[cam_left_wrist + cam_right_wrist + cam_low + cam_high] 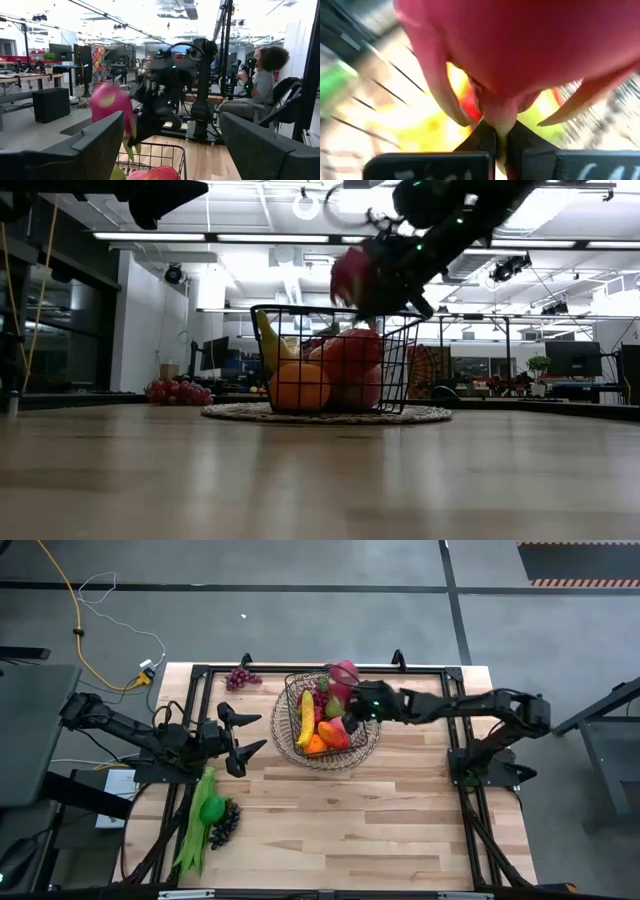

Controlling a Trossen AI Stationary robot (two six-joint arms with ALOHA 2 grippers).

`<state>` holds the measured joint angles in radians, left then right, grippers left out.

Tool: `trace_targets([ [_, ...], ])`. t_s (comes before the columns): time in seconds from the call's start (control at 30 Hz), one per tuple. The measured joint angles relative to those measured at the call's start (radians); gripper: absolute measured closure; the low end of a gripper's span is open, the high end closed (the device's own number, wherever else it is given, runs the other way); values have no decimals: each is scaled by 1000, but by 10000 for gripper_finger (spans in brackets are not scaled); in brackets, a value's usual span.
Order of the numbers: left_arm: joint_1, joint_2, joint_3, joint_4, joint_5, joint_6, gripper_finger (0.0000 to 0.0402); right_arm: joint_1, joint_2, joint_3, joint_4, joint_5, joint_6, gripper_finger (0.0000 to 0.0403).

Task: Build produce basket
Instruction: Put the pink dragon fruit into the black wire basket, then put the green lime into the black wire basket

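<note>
The dark wire basket [325,745] stands on a round woven tray in the table's far middle. It holds a banana [306,717], an orange [299,388] and red and green fruit. My right gripper [354,702] hovers over the basket's far right part, shut on a pink dragon fruit [343,674], which also shows above the rim in the low view [349,274]. My left gripper [247,731] waits open, left of the basket. Purple grapes [240,678] lie by the far edge. A long light green stalk vegetable, a green pepper [211,808] and dark grapes [225,824] lie near the left edge. My right gripper [499,131] pinches the dragon fruit's narrow end [496,116] between its two fingers. The fingers come slanting down from the table's right. The fruit [520,50] sticks out beyond the fingertips, lifted clear above the basket's rim [330,310].
The woven tray [325,415] reaches out around the basket's foot. Open wood lies across the table's near middle and right [380,830]. Beyond the table a person [261,75] sits by stands and desks.
</note>
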<state>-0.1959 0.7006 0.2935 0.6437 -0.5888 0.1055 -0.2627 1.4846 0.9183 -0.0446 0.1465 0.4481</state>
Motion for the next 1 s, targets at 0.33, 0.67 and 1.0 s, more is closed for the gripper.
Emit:
trace_targets([
  [0.33,0,0,0,-28,0,0,87,-4,83,205,-297,-89,153,402],
  [0.67,0,0,0,-41,1,-23,87,-19,82,208,-351,-113,208,350],
  [1.0,0,0,0,-41,1,-23,87,-19,81,208,-331,-92,202,197],
])
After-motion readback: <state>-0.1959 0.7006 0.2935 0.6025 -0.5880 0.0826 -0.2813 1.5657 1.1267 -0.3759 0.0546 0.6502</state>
